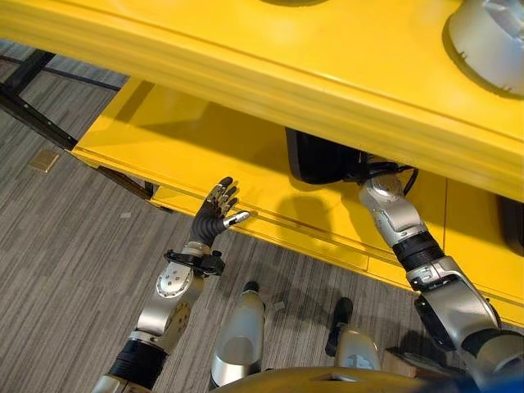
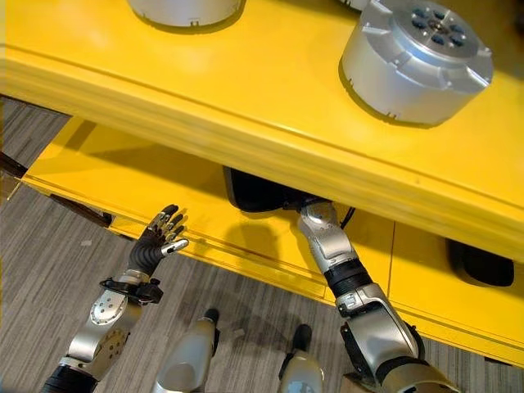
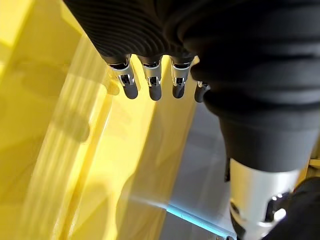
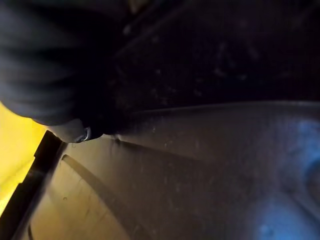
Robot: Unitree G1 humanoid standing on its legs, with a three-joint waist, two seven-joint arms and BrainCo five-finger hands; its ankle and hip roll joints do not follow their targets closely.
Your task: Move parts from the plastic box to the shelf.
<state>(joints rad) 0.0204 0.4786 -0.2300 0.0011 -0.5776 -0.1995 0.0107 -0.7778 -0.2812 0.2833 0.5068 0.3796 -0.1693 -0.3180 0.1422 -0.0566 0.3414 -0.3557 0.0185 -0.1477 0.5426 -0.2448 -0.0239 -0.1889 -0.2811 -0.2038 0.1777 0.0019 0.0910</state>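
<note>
Two tiers of a yellow shelf [image 2: 246,106] fill most of what the robot faces. Upper tier carries a round silver part [image 2: 416,61] with a ring of holes on its top face, and the rim of a second silver part [image 2: 187,10] at the far edge. Lower tier [image 1: 205,155] holds a dark plastic box [image 2: 258,195], tucked under the front lip of the upper tier.

Right hand reaches under that lip and into the dark box; right arm [image 2: 336,250] visible up to the wrist, fingers hidden inside (cannot tell if curled or straight). Right wrist view shows the dark cover [image 4: 45,75] against the box's dark inner wall, with yellow shelf surface at the left edge.

Left hand [image 1: 214,214] is raised just in front of the lower tier's front edge, fingers straight and spread, holding nothing, thumb apart. Left wrist view: dark fingertips [image 3: 131,91] in a row over the yellow surface.

Grey carpet floor [image 1: 65,246] below.
</note>
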